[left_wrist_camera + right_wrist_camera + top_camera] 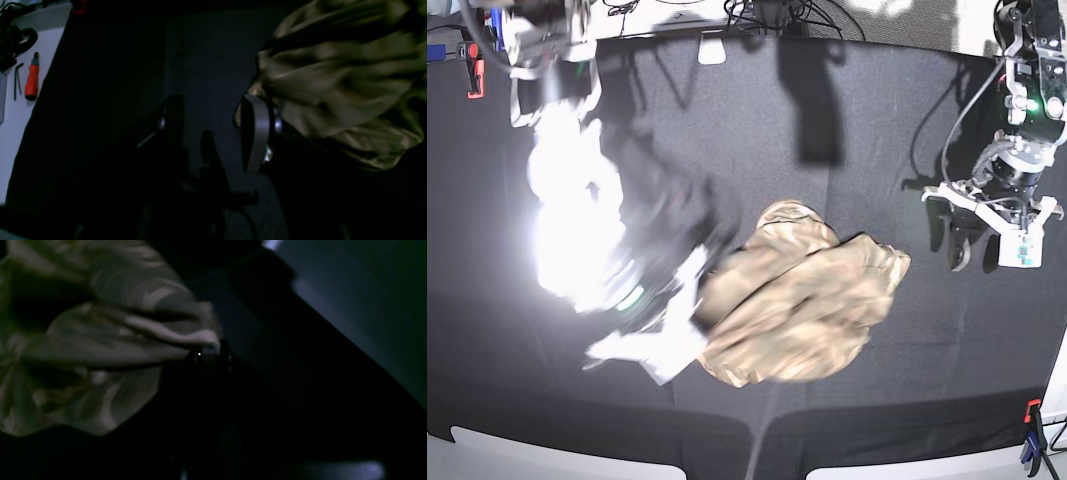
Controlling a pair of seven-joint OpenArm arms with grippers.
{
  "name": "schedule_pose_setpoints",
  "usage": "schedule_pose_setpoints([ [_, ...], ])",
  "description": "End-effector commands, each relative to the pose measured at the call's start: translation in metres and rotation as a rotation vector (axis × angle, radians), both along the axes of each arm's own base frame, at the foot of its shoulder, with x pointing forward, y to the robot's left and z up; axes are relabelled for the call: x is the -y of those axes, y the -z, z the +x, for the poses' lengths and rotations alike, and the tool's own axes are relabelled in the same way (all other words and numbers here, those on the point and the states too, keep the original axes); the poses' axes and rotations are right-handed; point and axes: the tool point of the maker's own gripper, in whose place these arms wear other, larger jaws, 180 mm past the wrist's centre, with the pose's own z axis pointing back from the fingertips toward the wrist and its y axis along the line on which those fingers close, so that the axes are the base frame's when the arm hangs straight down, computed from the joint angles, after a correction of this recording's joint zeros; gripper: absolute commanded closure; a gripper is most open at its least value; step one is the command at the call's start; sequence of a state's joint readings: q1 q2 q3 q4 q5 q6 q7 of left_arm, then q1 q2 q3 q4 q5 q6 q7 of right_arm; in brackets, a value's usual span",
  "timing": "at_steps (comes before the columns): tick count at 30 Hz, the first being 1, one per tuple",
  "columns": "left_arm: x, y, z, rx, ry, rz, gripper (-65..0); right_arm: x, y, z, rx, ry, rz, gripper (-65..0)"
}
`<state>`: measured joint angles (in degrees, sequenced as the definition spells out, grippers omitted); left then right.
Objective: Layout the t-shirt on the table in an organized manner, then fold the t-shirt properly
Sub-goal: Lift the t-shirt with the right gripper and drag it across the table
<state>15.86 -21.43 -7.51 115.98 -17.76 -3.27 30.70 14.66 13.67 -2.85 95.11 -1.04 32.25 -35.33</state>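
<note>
Black jaws of the right gripper [208,351] are clenched on a fold of the t-shirt [797,305], which lies bunched mid-table [847,120], nearer its front edge. Toward the table's side edge, the left gripper [987,235] hangs released, well apart from the cloth.

Bare table [827,130] rings the crumpled t-shirt [802,300] on most sides.

The t-shirt [802,305] is camouflage in tan, beige and olive-brown with cream streaks. The table [847,120] is matte black with white corners. A clamp [1030,430] at its edge is red and blue. A screwdriver [32,77] has an orange-red handle.
</note>
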Motion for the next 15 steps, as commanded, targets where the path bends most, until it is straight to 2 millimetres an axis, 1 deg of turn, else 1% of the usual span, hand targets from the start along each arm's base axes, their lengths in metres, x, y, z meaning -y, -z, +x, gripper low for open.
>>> schedule_pose_setpoints([
  [1,-0.001,-0.014,0.004,0.052,0.004,0.01,-25.8,0.021,-0.03,0.011,0.079,0.051,0.031,0.0],
  [3,-0.001,-0.014,0.004,0.052,0.004,0.01,-25.8,0.059,-0.042,0.012,0.091,0.138,0.093,0.0],
  [5,-0.001,-0.014,0.004,0.053,0.004,0.01,-25.8,0.102,-0.055,0.01,0.104,0.237,0.138,0.0],
  [8,-0.001,-0.014,0.004,0.053,0.004,0.01,-25.8,0.166,-0.074,-0.002,0.134,0.381,0.183,0.0],
  [10,-0.001,-0.014,0.004,0.053,0.004,0.01,-25.8,0.201,-0.084,-0.013,0.142,0.458,0.208,0.0],
  [12,-0.001,-0.014,0.004,0.053,0.004,0.01,-25.8,0.221,-0.092,-0.022,0.138,0.499,0.244,0.0],
  [14,-0.001,-0.014,0.004,0.053,0.004,0.01,-25.8,0.23,-0.099,-0.028,0.144,0.506,0.277,0.0],
  [15,-0.001,-0.014,0.004,0.053,0.004,0.01,-25.8,0.23,-0.101,-0.028,0.145,0.5,0.289,0.0],
])
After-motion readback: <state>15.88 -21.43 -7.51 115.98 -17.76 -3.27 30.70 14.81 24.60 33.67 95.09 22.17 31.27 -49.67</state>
